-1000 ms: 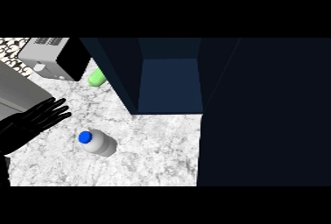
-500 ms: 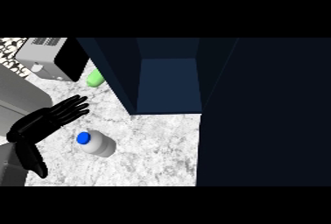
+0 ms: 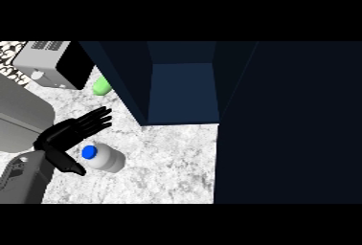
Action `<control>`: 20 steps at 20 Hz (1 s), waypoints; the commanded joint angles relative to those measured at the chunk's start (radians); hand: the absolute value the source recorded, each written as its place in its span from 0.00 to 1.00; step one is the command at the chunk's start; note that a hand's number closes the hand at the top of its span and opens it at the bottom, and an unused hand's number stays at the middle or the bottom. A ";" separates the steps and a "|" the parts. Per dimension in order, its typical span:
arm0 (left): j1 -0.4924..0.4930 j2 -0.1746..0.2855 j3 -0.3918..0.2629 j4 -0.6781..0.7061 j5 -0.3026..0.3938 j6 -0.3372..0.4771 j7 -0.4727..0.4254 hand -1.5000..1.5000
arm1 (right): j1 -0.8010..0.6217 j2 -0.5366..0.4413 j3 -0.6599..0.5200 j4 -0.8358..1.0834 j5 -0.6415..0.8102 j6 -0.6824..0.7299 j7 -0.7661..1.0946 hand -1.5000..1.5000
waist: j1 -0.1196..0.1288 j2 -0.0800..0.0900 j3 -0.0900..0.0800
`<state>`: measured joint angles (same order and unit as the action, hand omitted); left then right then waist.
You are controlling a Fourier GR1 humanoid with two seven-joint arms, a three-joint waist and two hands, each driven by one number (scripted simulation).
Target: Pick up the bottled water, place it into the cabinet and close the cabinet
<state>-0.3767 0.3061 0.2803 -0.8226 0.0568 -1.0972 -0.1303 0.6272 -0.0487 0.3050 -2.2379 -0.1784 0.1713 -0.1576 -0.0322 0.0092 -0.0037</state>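
The bottled water (image 3: 103, 157) stands upright on the marble counter (image 3: 163, 162), a pale bottle with a blue cap seen from above. My left hand (image 3: 67, 136) hovers just to its left and above it, fingers straight and spread toward the upper right, thumb pointing down beside the bottle; it is open and holds nothing. The dark blue cabinet (image 3: 180, 91) stands open beyond the bottle, its inside empty. Its door (image 3: 290, 124) fills the right side of the view. My right hand does not show.
A grey appliance with a dark front (image 3: 53, 64) sits at the far left corner. A green object (image 3: 101, 86) lies between it and the cabinet's left wall. A grey round-edged object stands on the counter on the left.
My left hand and forearm have moved right, from the view's left edge to right beside the bottle. The bottle has not moved.
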 commanded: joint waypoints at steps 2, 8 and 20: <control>0.002 -0.017 -0.046 0.101 -0.110 -0.030 -0.207 0.00 | 0.059 -0.032 -0.023 -0.006 -0.030 0.034 -0.041 0.00 | -0.013 0.001 -0.001; -0.031 -0.015 -0.094 0.200 -0.141 -0.033 -0.266 0.00 | 0.057 -0.021 -0.011 0.003 -0.014 0.027 -0.067 0.00 | -0.005 0.000 0.000; -0.053 -0.026 -0.162 0.311 -0.161 0.006 -0.383 0.00 | 0.050 -0.030 -0.008 0.018 -0.032 0.039 -0.062 0.00 | -0.013 0.004 -0.001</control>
<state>-0.4500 0.2814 0.1385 -0.5825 -0.0918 -0.9483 -0.3603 0.6573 -0.0809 0.2842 -2.2237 -0.2065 0.2062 -0.2102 -0.0427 0.0076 0.0037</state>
